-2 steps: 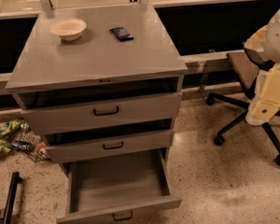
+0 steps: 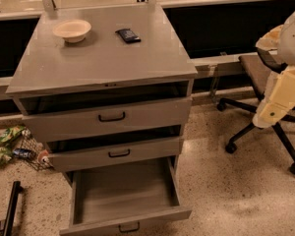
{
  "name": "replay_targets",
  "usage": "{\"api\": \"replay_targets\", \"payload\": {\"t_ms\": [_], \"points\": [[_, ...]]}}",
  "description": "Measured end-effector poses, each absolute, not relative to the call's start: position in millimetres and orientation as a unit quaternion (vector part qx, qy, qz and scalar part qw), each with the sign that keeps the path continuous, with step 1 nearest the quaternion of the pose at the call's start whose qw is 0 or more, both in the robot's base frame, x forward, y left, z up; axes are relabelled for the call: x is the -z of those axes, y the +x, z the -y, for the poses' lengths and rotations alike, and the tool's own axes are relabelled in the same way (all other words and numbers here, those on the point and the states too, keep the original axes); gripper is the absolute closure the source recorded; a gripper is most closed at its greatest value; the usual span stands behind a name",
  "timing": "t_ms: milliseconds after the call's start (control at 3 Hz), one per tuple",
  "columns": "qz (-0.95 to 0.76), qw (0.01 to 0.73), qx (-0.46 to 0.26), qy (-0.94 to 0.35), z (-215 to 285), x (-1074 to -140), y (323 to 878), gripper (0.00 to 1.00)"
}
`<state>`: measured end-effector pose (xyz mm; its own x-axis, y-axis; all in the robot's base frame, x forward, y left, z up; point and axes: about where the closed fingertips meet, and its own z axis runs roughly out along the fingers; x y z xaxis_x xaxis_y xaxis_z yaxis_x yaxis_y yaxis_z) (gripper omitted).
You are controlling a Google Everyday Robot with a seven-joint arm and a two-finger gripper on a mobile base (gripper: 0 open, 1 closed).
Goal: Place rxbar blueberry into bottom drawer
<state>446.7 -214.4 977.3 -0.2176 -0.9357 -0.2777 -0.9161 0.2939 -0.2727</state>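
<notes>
Pick not yet begun. The gripper (image 2: 270, 113) hangs off past the right edge of the desk (image 2: 103, 65), in front of the office chair (image 2: 258, 70). Whether it is released or clenched I cannot tell. It does not have the bar.

The rxbar blueberry (image 2: 128, 35) lies flat on the desk top near the far edge, right of centre, well apart from the gripper. The bowl (image 2: 72, 30) sits toward the far left corner, near the bar, not touching it. The bottom drawer (image 2: 123, 193) stands pulled out below the front edge.

Risks as I judge them:
- The bar is thin and flat, so a shallow pinch could slip and push it toward the far edge.
- Coming in from the right, the arm could clip the right front corner.
- The two upper drawers (image 2: 110, 117) stand ajar, so a release too close under the front edge may catch on them.
- A release too far out would miss onto the floor.
</notes>
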Motion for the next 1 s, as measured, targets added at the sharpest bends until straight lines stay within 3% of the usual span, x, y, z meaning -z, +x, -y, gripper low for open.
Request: {"api": "replay_targets", "payload": {"t_ms": [333,1000], "points": [[-0.761,0.323,-0.041,-0.561,214.6,-969.4,503.3,0.0],[-0.697,0.465,-0.106,-0.536,181.9,-968.3,625.2,0.0]]}}
